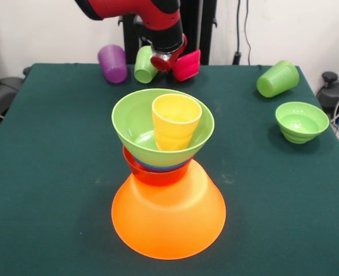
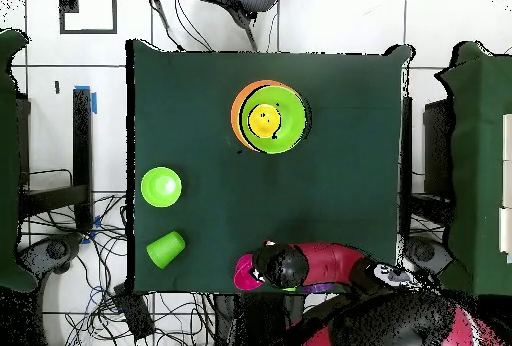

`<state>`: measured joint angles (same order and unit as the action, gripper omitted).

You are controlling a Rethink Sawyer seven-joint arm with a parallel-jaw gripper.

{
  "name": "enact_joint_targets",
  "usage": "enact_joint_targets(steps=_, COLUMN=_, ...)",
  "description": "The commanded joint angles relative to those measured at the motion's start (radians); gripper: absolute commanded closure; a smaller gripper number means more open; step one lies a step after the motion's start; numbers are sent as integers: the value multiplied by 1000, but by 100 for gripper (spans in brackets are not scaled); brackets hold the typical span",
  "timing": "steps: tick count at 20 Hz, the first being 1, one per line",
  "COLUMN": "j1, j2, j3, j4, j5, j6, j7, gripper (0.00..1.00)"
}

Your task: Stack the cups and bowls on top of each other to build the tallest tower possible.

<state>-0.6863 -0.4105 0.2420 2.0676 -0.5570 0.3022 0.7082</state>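
My gripper (image 1: 168, 57) sits at the table's far edge in the front view, and my wrist housing covers the fingers, so I cannot tell how they stand. From overhead my arm (image 2: 330, 262) hides them too. The pink bowl (image 1: 188, 65) beside it shows only one side, and whether I touch it cannot be told. One light green cup (image 1: 145, 64) is partly masked by my wrist. In the tower (image 1: 166, 172), the blue bowl (image 1: 158, 167) shows only a thin rim, and the red-orange bowl (image 1: 152, 174) its front wall and part of its rim. My arm's upper links are cut off at the front view's top edge.
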Motion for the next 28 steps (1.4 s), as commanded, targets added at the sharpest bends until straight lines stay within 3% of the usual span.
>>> enact_joint_targets(steps=1, j1=30, j2=17, j3=26, j4=-75, j5=-18, j6=-29, j7=158, gripper=100)
enact_joint_targets(steps=6, j1=31, j2=-1, j3=37, j4=-77, j5=-20, j6=-18, j7=145, gripper=100)
enact_joint_targets(steps=13, j1=80, j2=-222, j3=7, j4=-70, j5=-10, j6=22, j7=155, gripper=100)
enact_joint_targets(steps=18, j1=35, j2=-323, j3=70, j4=-56, j5=13, j6=-16, j7=146, gripper=100)
enact_joint_targets(steps=23, j1=-47, j2=-413, j3=173, j4=-28, j5=71, j6=26, j7=102, gripper=100)
enact_joint_targets(steps=28, j1=-65, j2=-462, j3=218, j4=-35, j5=118, j6=62, j7=97, gripper=100)
